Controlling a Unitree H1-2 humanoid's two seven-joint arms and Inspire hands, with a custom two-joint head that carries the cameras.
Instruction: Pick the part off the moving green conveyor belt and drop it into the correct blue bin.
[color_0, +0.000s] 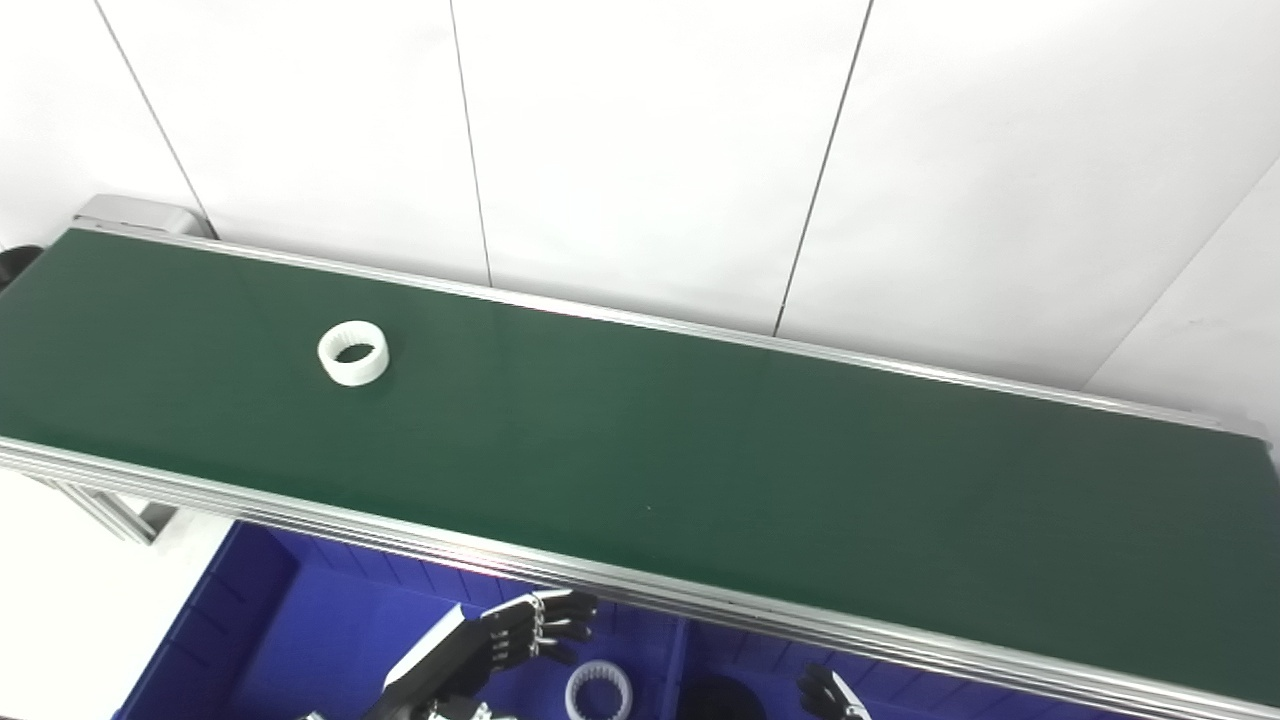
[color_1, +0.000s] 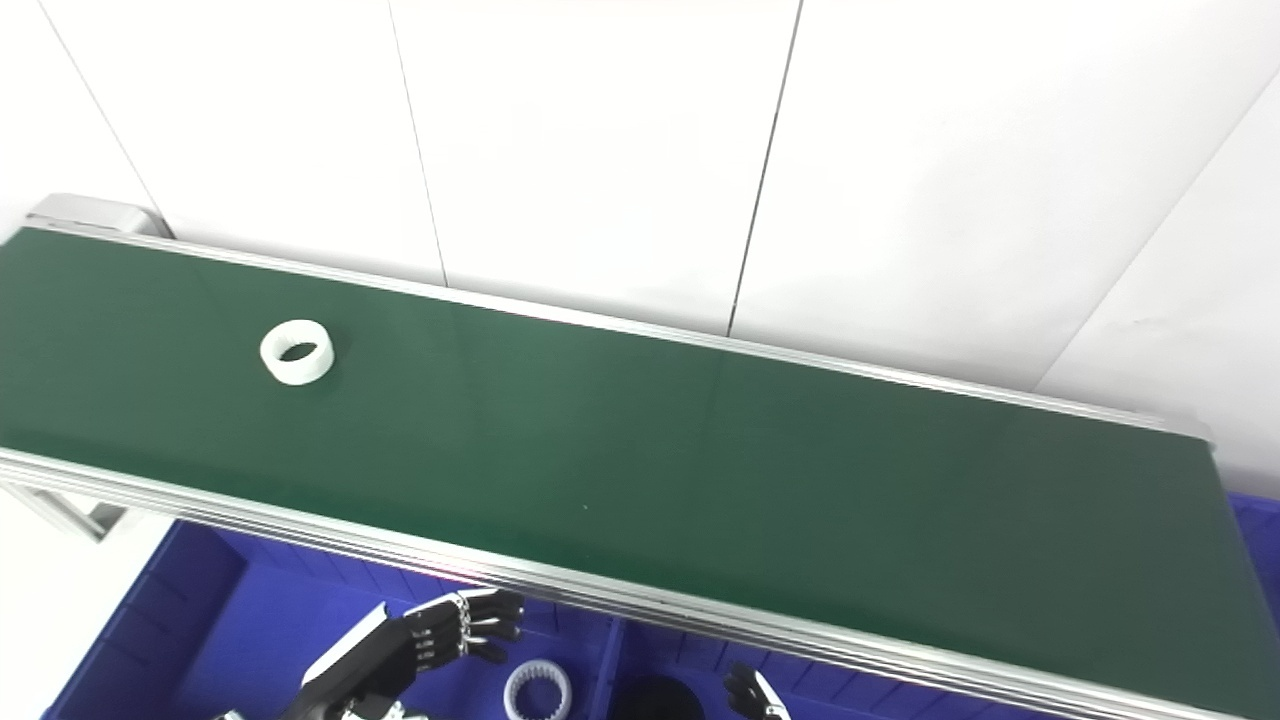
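The left hand (color_0: 520, 635) hovers over the left blue bin (color_0: 250, 640), below the near rail of the conveyor. Its forearm rises from the bottom edge and slants up to the right. The black fingers (color_0: 560, 610) are curled loosely and spaced apart, pointing right, and they grasp nothing.

The right hand (color_0: 830, 695) shows only at the bottom edge, over the right blue bin (color_1: 830, 690). A few dark fingertips and a pale edge of it are visible; whether its fingers are released or clenched cannot be told.

The part on the belt is a white toothed ring (color_0: 353, 353). It lies flat on the green conveyor belt (color_0: 700, 450), toward the belt's left end, about midway between the far and near rails. Its outer wall is smooth and its inner wall is finely ribbed. It is well apart from both hands.

A second white toothed ring (color_0: 598, 691) lies on the floor of the left bin, just beside the divider (color_0: 678, 660). A black round part (color_0: 720, 700) lies in the right bin, just across that divider.
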